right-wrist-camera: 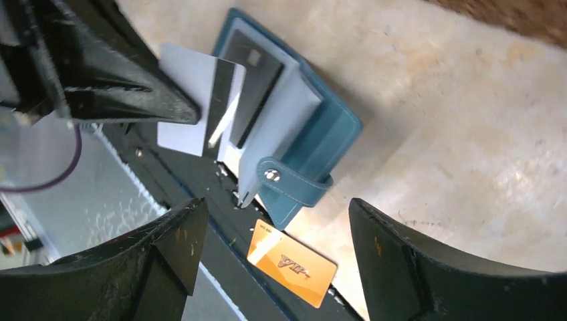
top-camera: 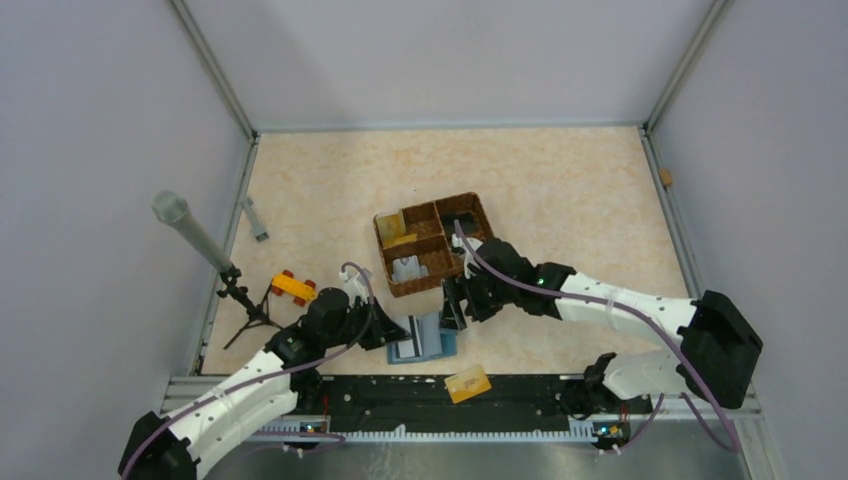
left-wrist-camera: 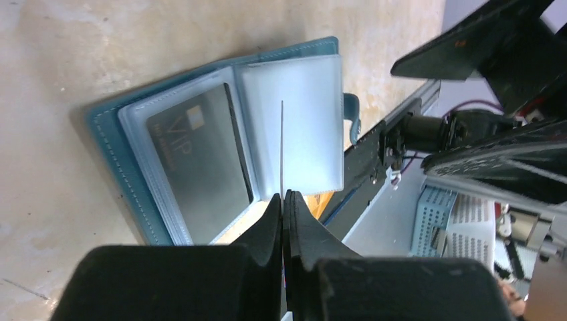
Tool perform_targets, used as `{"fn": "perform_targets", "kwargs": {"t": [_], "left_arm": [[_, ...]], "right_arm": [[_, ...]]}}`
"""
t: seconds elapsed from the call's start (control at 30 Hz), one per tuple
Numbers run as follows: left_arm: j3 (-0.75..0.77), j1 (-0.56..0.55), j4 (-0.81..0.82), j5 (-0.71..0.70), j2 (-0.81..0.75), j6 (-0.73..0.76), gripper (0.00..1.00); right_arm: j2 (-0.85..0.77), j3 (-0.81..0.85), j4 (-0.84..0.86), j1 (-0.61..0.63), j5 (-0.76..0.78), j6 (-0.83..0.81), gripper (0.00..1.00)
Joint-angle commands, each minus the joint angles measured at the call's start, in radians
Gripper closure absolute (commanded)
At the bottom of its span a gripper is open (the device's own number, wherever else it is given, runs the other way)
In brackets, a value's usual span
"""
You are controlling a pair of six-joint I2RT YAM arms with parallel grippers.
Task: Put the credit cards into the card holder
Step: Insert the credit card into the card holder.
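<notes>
At near table edge, card holder point(top-camera: 425, 338) lies open, dark card point(left-wrist-camera: 197, 160) in sleeve. Over it, left gripper point(left-wrist-camera: 284, 197) pinches white card point(right-wrist-camera: 190, 100); right gripper point(right-wrist-camera: 274, 210) wide, empty. Orange card point(top-camera: 468, 383) on near rail, more cards point(top-camera: 404, 268) in basket point(top-camera: 425, 288): not yet in.

Card holder point(top-camera: 432, 340), basket point(top-camera: 383, 255) on table point(top-camera: 560, 180)

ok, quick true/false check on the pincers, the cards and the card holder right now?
1. The left pincer is shut on a white card. True.
2. The right pincer holds the orange card. False: it is open and empty; the orange card lies on the black rail at the near edge.
3. The card holder lies open with a dark card in one sleeve. True.
4. The card holder sits inside the wicker basket. False: it lies on the table, in front of the basket.
</notes>
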Motion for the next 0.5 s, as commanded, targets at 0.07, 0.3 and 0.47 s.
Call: {"fn": "perform_targets", "kwargs": {"t": [0.07,0.3,0.47], "left_arm": [[-0.006,0.0,0.085,-0.054,0.058,-0.079,1.0],[-0.01,0.0,0.086,-0.05,0.108,-0.068,1.0],[-0.02,-0.001,0.101,-0.047,0.114,-0.063,1.0]], "right_arm": [[0.016,-0.084,0.137,0.051,0.158,0.31,0.21],[0.08,-0.116,0.242,0.087,0.165,0.38,0.19],[0.134,-0.12,0.256,0.09,0.171,0.39,0.22]]}}
